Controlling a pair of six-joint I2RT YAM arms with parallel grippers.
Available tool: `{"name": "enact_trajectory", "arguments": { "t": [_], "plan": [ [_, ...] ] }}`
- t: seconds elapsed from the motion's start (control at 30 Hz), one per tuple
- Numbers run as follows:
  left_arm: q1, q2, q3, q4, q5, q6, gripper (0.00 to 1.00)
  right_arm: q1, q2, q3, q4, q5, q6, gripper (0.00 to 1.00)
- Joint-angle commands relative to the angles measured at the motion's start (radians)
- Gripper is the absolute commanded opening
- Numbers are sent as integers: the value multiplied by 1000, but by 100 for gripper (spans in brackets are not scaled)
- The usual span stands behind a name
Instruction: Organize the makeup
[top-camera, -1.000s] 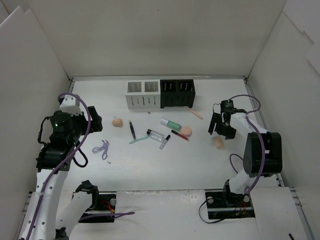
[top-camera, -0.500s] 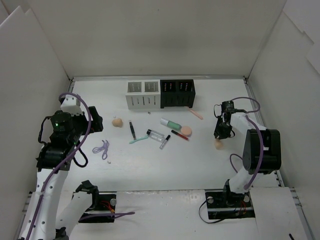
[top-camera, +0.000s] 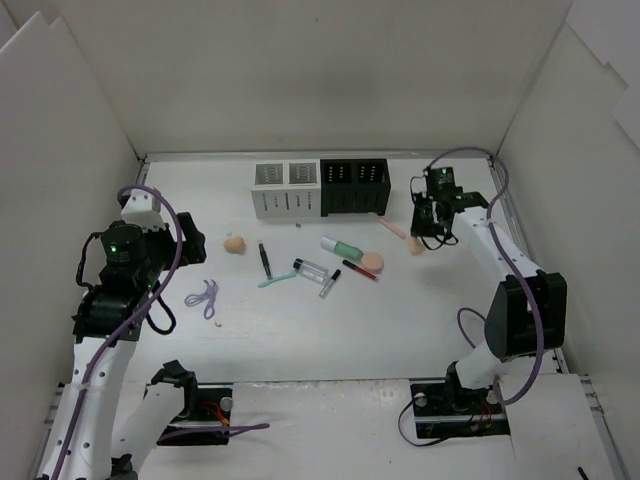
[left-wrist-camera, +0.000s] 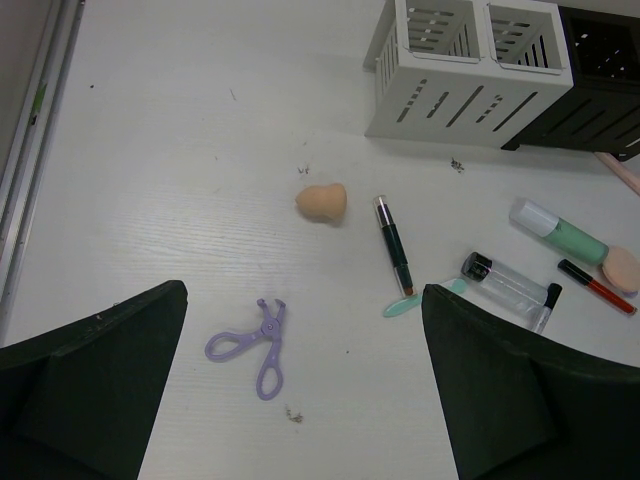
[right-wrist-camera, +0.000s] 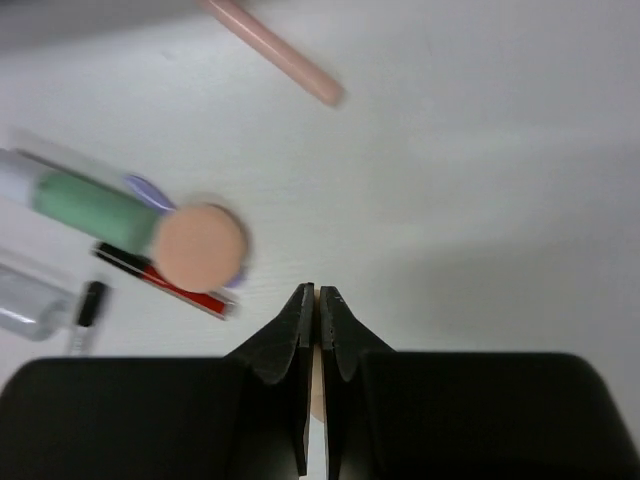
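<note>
My right gripper (top-camera: 421, 237) (right-wrist-camera: 316, 291) hangs above the table right of the boxes, shut on a peach sponge (top-camera: 417, 247) (right-wrist-camera: 316, 398) that shows only as a sliver between the jaws. On the table lie another peach sponge (top-camera: 371, 263) (right-wrist-camera: 200, 247), a mint-green tube (top-camera: 343, 247) (left-wrist-camera: 562, 233), a red stick (top-camera: 360, 270), a clear vial (top-camera: 311, 268) (left-wrist-camera: 510, 285), a black stick (top-camera: 264, 259) (left-wrist-camera: 393, 243), a mint stick (left-wrist-camera: 402, 306), a pink stick (top-camera: 391, 228) (right-wrist-camera: 272, 50) and a third sponge (top-camera: 233, 243) (left-wrist-camera: 322, 202). My left gripper (top-camera: 186, 243) (left-wrist-camera: 303, 290) stands open at the left, holding nothing.
White slotted boxes (top-camera: 286, 188) (left-wrist-camera: 466, 70) and black slotted boxes (top-camera: 354, 186) stand side by side at the back. A purple scissor-like tool (top-camera: 203, 296) (left-wrist-camera: 255, 343) lies near the left gripper. White walls close in the table on three sides.
The right gripper shut on the peach sponge at the right, lifted it and carried it back and left toward the black boxes. The left arm has not moved.
</note>
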Motion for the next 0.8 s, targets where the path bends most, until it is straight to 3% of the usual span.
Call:
{"name": "enact_trajectory", "arguments": {
  "t": [0.0,0.5,0.77],
  "plan": [
    [7,2,42,49,-4,6,99,31,-55,218,19,-11,-24,0],
    [7,18,37,54,16,-2,99,84,351,895,46,-161,-98,0],
    [7,25,31,62,25,-8,99,107,485,952,123,-186,-100,0]
  ]
}}
